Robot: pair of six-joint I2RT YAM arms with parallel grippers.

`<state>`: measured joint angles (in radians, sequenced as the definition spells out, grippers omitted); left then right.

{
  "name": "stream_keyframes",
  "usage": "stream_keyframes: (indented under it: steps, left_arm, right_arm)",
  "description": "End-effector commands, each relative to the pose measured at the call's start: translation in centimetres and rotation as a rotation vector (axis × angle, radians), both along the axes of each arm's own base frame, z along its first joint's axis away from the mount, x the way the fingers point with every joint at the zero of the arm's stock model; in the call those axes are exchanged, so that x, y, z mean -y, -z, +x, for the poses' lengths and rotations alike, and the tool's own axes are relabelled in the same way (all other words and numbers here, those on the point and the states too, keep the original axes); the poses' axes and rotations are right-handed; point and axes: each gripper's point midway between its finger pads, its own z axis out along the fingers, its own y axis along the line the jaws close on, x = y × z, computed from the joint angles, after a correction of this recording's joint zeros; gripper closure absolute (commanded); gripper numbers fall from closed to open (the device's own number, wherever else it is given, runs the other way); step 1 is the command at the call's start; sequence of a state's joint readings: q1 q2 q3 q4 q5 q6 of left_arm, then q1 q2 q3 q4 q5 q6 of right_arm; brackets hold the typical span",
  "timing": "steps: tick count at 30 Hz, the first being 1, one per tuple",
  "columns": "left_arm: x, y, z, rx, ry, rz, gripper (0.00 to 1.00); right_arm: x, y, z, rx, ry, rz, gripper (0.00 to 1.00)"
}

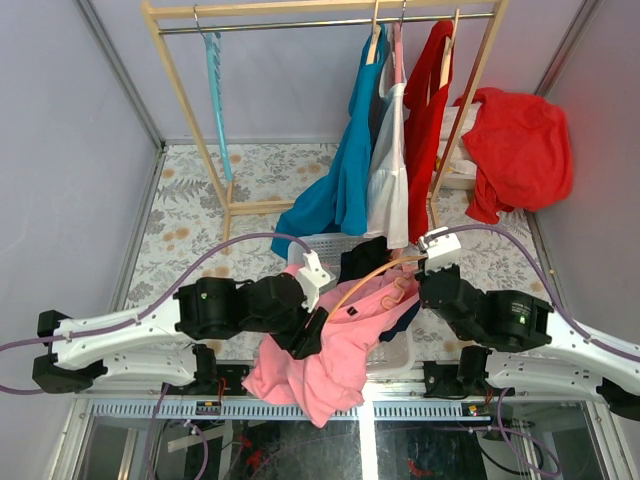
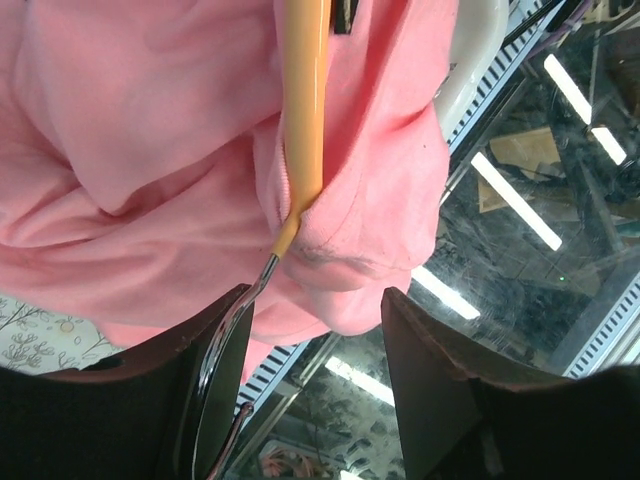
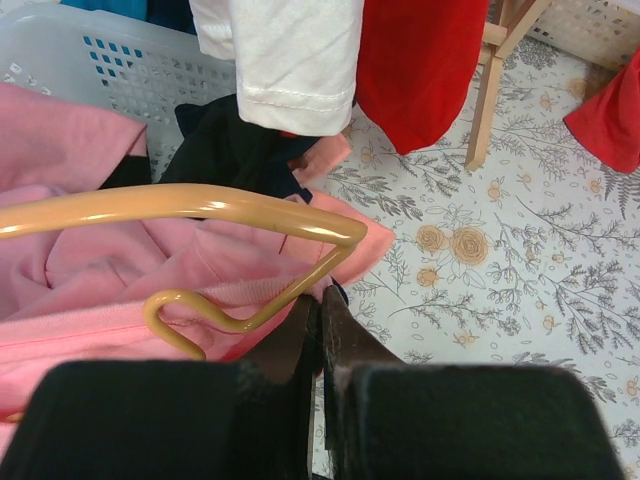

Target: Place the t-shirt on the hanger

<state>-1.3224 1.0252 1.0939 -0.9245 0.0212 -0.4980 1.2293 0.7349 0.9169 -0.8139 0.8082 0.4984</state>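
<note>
The bubblegum-pink t-shirt (image 1: 320, 370) hangs bunched between my two grippers above the table's near edge. The orange hanger (image 1: 375, 272) arcs across its top. In the left wrist view the hanger's arm (image 2: 305, 100) runs into the shirt (image 2: 130, 130), and its metal hook (image 2: 235, 315) lies along my left finger. My left gripper (image 2: 317, 295) (image 1: 318, 325) is open, its jaws wide apart. My right gripper (image 3: 322, 295) (image 1: 420, 283) is shut, pinching pink fabric (image 3: 100, 270) right at the hanger's bent end (image 3: 180, 203).
A white laundry basket (image 3: 150, 80) with a dark garment (image 3: 230, 140) sits under the shirt. A wooden rack (image 1: 190, 90) behind holds a teal hanger (image 1: 215, 80) and blue, white and red clothes. A red garment (image 1: 520, 150) lies at the right. A salmon garment (image 3: 375, 240) pokes out beside the hanger.
</note>
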Motion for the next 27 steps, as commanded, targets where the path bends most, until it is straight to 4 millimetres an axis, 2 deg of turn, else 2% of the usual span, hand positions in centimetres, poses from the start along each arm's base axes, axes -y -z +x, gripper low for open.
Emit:
stream_keyframes:
  steps: [1, 6, 14, 21, 24, 27]
  left_arm:
    - [2.0, -1.6, 0.5, 0.023, -0.026, -0.137, 0.45]
    - [2.3, -1.0, 0.7, 0.026, -0.047, -0.174, 0.43]
    - [3.0, -1.3, 1.3, 0.060, -0.060, -0.244, 0.40]
    - [3.0, -1.5, 2.0, 0.087, -0.099, -0.269, 0.32]
    - [2.3, -1.9, 2.6, 0.104, -0.136, -0.270, 0.32]
    - [0.9, -3.4, 3.7, 0.154, -0.213, -0.310, 0.31]
  right_arm:
    - [0.2, -1.5, 0.2, 0.019, 0.026, 0.073, 1.00]
    - [0.3, -1.8, 0.0, 0.018, 0.027, 0.104, 1.00]
    - [0.2, -2.1, -0.4, 0.016, 0.008, 0.157, 1.00]
    - [0.1, -1.5, -0.4, 0.010, 0.010, 0.149, 1.00]
    - [0.1, -1.5, -0.4, 0.010, 0.010, 0.152, 1.00]
    - [0.2, -1.4, -0.4, 0.009, 0.010, 0.151, 1.00]
